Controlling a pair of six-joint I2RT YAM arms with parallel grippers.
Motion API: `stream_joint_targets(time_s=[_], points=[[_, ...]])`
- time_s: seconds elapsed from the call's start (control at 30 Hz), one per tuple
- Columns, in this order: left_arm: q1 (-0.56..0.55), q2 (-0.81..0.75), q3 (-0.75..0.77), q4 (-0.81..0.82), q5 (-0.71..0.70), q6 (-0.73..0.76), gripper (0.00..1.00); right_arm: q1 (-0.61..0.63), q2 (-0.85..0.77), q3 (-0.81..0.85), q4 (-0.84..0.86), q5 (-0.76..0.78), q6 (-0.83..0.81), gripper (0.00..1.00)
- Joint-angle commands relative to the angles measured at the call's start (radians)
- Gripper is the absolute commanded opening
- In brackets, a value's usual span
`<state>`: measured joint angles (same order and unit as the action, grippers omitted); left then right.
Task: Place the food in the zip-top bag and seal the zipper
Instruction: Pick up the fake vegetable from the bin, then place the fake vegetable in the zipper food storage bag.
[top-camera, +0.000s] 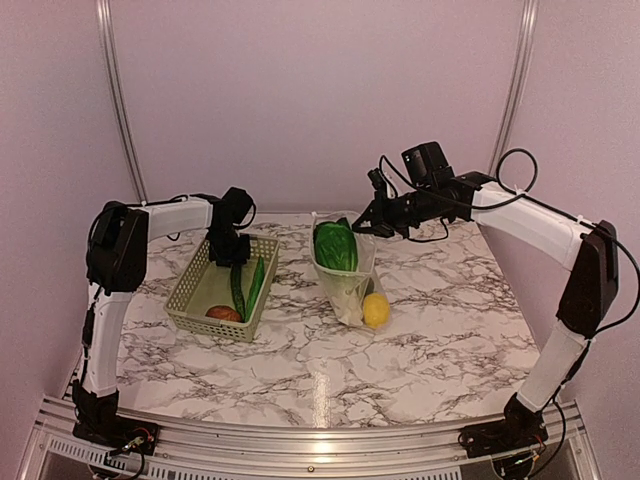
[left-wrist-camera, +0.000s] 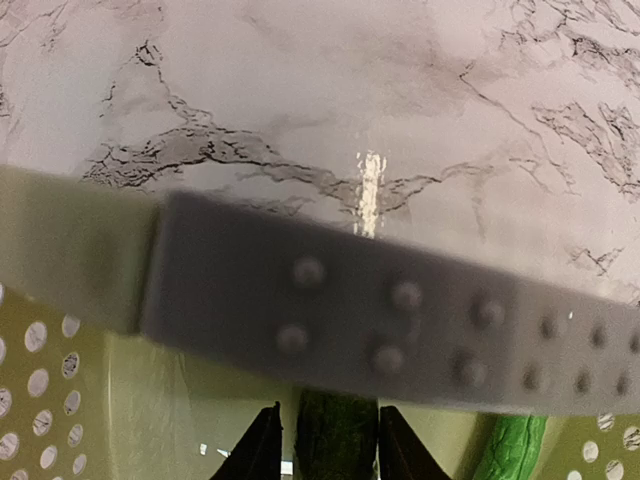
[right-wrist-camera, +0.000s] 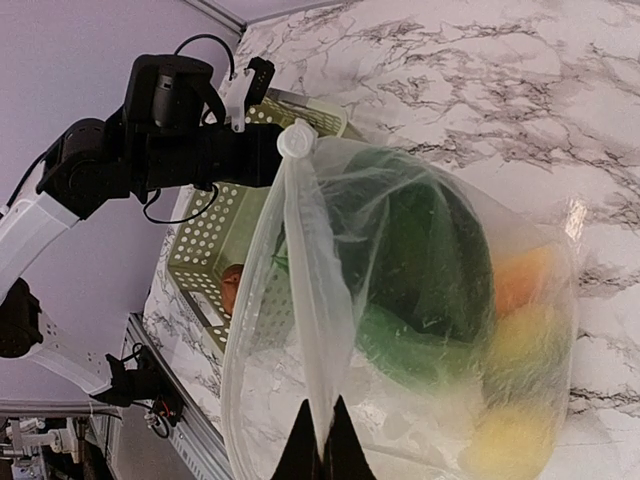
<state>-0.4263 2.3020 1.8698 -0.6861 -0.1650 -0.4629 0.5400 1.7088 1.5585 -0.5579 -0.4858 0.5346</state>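
The clear zip-top bag (top-camera: 347, 275) stands open at mid-table, holding leafy bok choy (top-camera: 335, 245) and a lemon (top-camera: 376, 310). My right gripper (top-camera: 366, 222) is shut on its mouth edge. In the right wrist view the right gripper (right-wrist-camera: 322, 405) pinches the zipper (right-wrist-camera: 305, 300), and an orange piece (right-wrist-camera: 525, 280) shows through the plastic. My left gripper (top-camera: 231, 260) reaches into the green basket (top-camera: 190, 300). Its jaws (left-wrist-camera: 328, 407) straddle a dark green long piece (left-wrist-camera: 335, 440) with a thin gap on one side. A brighter green piece (left-wrist-camera: 515, 445) lies beside it, and a reddish-brown round one (top-camera: 222, 313) sits at the basket's near end.
The basket's rim (left-wrist-camera: 400, 330) crosses the left wrist view, just ahead of the fingers. Marble tabletop (top-camera: 440, 340) lies in front of and to the right of the bag. The left arm (right-wrist-camera: 150, 150) shows behind the bag in the right wrist view.
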Motion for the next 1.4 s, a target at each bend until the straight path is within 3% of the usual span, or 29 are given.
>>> stream_joint_targets(time_s=[0.0, 0.1, 0.3, 0.43, 0.87, 1.0, 1.37], points=[[0.008, 0.013, 0.023, -0.047, 0.02, 0.006, 0.39, -0.01, -0.014, 0.015, -0.023, -0.007, 0.012, 0.0], [0.012, 0.013, 0.022, -0.051, 0.025, 0.009, 0.43, -0.009, -0.013, 0.018, -0.026, -0.014, 0.012, 0.0], [0.017, 0.019, 0.025, -0.063, 0.053, 0.009, 0.24, -0.01, -0.011, 0.04, -0.044, -0.015, 0.006, 0.0], [0.018, -0.012, 0.025, -0.07, 0.044, 0.009, 0.18, -0.007, -0.012, 0.044, -0.047, -0.021, 0.01, 0.0], [0.016, -0.293, 0.024, -0.039, 0.028, -0.029, 0.05, -0.005, -0.034, 0.037, -0.04, -0.016, 0.014, 0.0], [0.012, -0.401, -0.012, 0.023, 0.046, -0.042, 0.0, -0.005, -0.02, 0.046, -0.035, -0.022, 0.017, 0.0], [-0.069, -0.712, -0.202, 0.341, 0.087, -0.016, 0.0, 0.006, 0.016, 0.086, -0.028, -0.031, 0.022, 0.0]])
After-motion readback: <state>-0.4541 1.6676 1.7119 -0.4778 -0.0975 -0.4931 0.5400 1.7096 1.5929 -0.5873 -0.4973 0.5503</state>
